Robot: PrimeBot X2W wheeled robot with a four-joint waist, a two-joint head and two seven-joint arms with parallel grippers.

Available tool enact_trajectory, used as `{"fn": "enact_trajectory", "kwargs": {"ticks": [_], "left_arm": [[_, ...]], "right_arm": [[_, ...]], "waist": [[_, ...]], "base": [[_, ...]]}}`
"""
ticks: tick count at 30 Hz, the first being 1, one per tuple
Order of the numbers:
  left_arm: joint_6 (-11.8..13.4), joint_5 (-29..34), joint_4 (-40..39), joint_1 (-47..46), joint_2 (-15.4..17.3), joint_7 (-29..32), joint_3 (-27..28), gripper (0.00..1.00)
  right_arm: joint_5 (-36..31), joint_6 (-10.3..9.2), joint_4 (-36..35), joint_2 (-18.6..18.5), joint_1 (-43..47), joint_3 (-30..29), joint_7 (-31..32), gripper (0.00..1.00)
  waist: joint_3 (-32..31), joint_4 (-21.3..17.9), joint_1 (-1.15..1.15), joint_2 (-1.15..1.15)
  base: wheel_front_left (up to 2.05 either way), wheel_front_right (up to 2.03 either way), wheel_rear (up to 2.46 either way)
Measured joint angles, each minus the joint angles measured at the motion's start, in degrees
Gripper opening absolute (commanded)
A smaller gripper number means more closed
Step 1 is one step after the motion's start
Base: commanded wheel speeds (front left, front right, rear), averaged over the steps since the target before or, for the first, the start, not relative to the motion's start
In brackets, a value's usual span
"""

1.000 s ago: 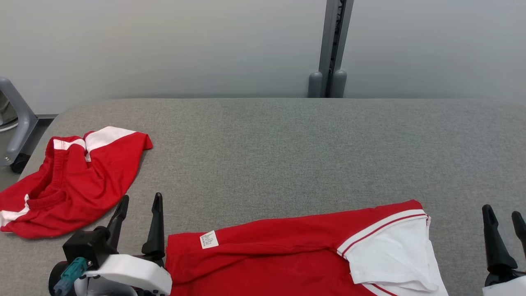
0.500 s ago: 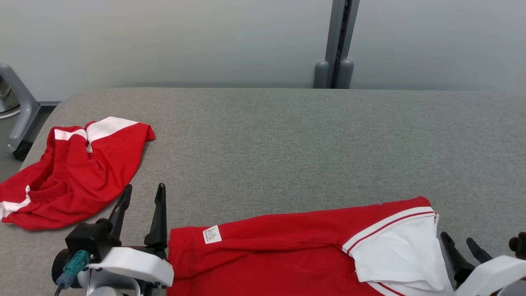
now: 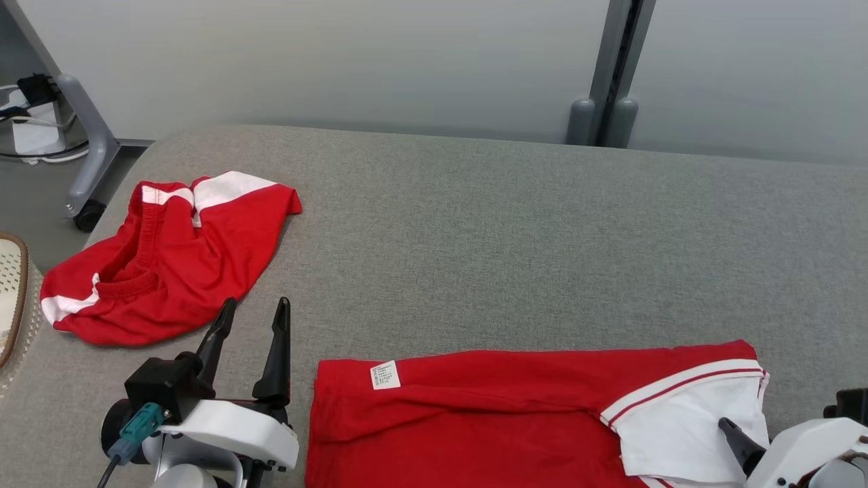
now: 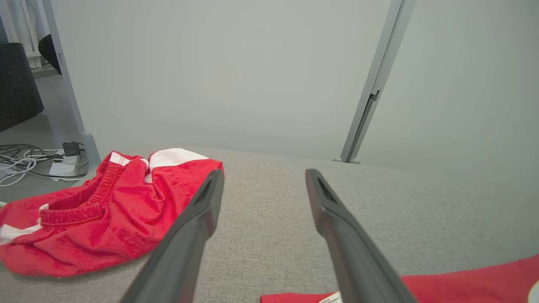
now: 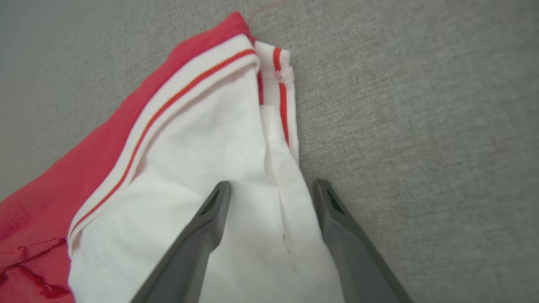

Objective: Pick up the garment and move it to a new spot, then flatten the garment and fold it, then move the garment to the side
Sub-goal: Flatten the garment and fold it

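Garment: a red shirt (image 3: 488, 407) lay along the near edge of the grey padded table (image 3: 475, 224), with a long crease running its length.
Shirt's right end: a white panel (image 5: 202, 168) with red-striped white trim lay here – its edge met the bare table top.
Shirt's left end: a small white label (image 3: 385, 375) sat near the corner.
Right gripper (image 5: 273, 184): jaws were spread wide and gripped nothing. In the right wrist view one finger was over the white panel and the other at the panel's edge. I could not tell whether the tips touched the cloth.
Left gripper (image 3: 256, 305): jaws were wide apart and empty. It was above the bare table, just beside the shirt's left end, fingers pointing away from the robot.
Second garment: a rumpled pair of red shorts (image 3: 169, 264) with white patches lay at the table's far left – well apart from the shirt and just beyond the left gripper's fingertips.
Backdrop: a pale wall with a grey upright post (image 3: 614, 68) stood behind the table.
Floor at left: a grey caster leg (image 3: 88, 156) and some cables (image 4: 25, 158) were visible.
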Motion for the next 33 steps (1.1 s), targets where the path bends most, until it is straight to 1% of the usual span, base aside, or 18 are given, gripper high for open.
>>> {"fn": "enact_trajectory", "kwargs": {"ticks": [3, 4, 6, 7, 11, 16, 25, 30, 33], "left_arm": [[-0.1, 0.0, 0.4, 0.0, -0.3, 0.0, -0.1, 1.00], [-0.1, 0.0, 0.5, 0.0, -0.5, 0.0, -0.1, 1.00], [-0.2, 0.1, 0.5, 0.0, -0.8, 0.0, -0.1, 1.00], [-0.6, 0.3, 0.5, 0.0, -0.9, -0.1, 0.0, 1.00], [-1.3, 1.0, 0.4, 0.9, -1.3, -0.3, 0.4, 1.00], [-2.3, 2.5, 0.3, 1.7, -2.3, -0.3, 1.4, 1.00], [-4.3, 4.6, 0.4, 2.7, -4.2, -0.4, 3.7, 1.00], [-5.1, 5.4, 0.9, 2.7, -4.8, -0.4, 4.4, 1.00], [-5.5, 5.8, 1.1, 2.7, -5.3, -0.4, 4.6, 1.00]], "right_arm": [[1.2, -0.01, -0.8, 0.5, 0.0, 0.6, 1.8, 1.00], [1.4, -0.01, -1.0, 0.6, 0.0, 0.8, 2.0, 0.70], [1.7, -0.01, -1.2, 0.9, 0.1, 1.0, 2.2, 0.20], [1.7, 0.00, -1.4, 1.1, 0.1, 1.2, 2.2, 0.00], [2.2, 0.01, -2.0, 2.1, 0.4, 1.8, 1.2, 0.00], [2.9, 0.01, -3.4, 1.9, 0.9, 1.3, -0.3, 0.00], [3.7, 0.02, -6.7, -2.0, 0.8, -1.5, -1.1, 0.00], [2.7, 0.02, -8.4, -5.4, 0.6, -4.4, 0.1, 0.00], [2.2, 0.02, -10.2, -6.1, 0.6, -5.4, 1.4, 0.00]], "waist": [[0.0, 0.8, 0.00, 0.00], [-0.1, 1.0, 0.00, 0.00], [-0.2, 1.3, 0.00, 0.00], [-0.3, 1.5, 0.00, 0.00], [-0.9, 1.7, 0.00, 0.00], [-1.2, 1.3, 0.00, 0.00], [-1.4, -1.5, 0.00, 0.00], [-1.5, -3.1, 0.00, 0.00], [-1.4, -3.6, 0.00, 0.00]], "base": [[0.00, 0.00, 0.00], [0.00, 0.00, 0.00], [0.00, 0.00, 0.00], [0.00, 0.00, 0.00], [0.00, 0.00, 0.00], [0.00, 0.00, 0.00], [0.00, 0.00, 0.00], [0.00, 0.00, 0.00], [0.00, 0.00, 0.00]]}}
